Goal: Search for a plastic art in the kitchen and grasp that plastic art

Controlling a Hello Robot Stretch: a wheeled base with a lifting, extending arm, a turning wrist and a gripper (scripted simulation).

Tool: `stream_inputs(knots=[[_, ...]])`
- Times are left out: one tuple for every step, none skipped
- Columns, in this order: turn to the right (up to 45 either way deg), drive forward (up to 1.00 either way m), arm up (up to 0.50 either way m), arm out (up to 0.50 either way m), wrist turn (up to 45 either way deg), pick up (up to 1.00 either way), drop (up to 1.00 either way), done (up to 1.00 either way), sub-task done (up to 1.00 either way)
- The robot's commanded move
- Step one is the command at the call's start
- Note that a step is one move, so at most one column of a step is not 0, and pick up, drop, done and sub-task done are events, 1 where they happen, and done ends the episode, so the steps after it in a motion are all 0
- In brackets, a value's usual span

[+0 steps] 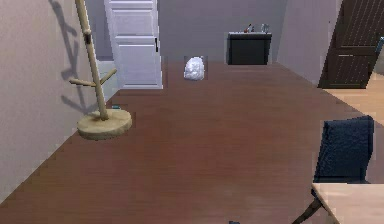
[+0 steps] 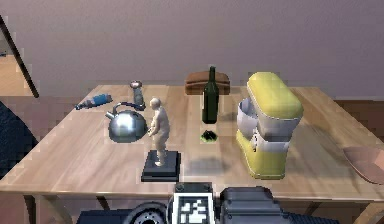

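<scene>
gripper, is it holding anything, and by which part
Cannot tell: the gripper sits low, with a statue standing on the table right behind it.

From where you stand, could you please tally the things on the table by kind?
Statuette: 1
Kettle: 1
Dark bottle: 1
Yellow stand mixer: 1
Brown loaf: 1
Small metal shaker: 1
Blue thing lying flat: 1
Flat thing at the right edge: 1
Small dark green thing: 1
Total: 9
</scene>
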Motion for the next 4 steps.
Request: stream_inputs(knots=[[0.0, 0.00, 0.00, 0.22, 0.0, 0.00, 0.00, 0.00, 0.00], [0.0, 0.00, 0.00, 0.00, 45.0, 0.00, 0.00, 0.00, 0.00], [0.0, 0.00, 0.00, 0.00, 45.0, 0.00, 0.00, 0.00, 0.00], [0.0, 0.00, 0.00, 0.00, 45.0, 0.00, 0.00, 0.00, 0.00]])
